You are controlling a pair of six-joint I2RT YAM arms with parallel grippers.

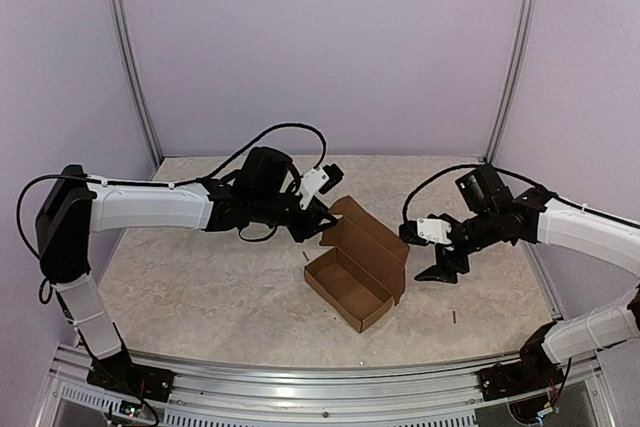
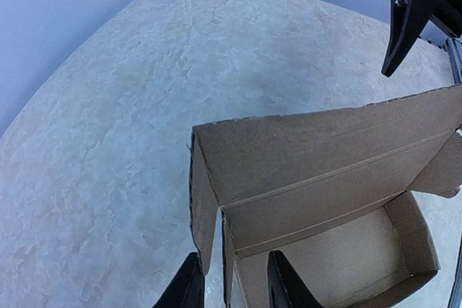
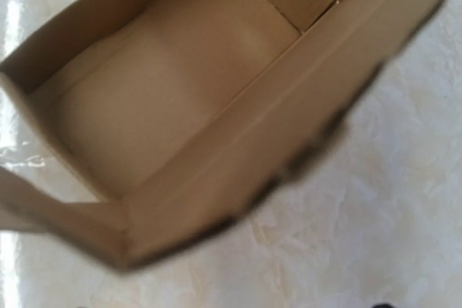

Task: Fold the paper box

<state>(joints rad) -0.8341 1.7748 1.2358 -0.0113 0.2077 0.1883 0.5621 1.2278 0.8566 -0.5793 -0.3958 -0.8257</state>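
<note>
Presently left pincer (image 2: pixel 237 257) straddles paper box (image 1: pixel 352 272) rim, apart; right pincer (image 1: pixel 437 269) gapes alongside.

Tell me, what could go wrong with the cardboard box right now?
1. The left hand is closing, with its fingers either side of the paper box's end wall. If it squeezes crookedly, it might crumple that wall or the loose side flap next to it.
2. The right hand is open beside the box and holds nothing. A push on the upright lid could slide the box across the table instead of folding it.
</note>
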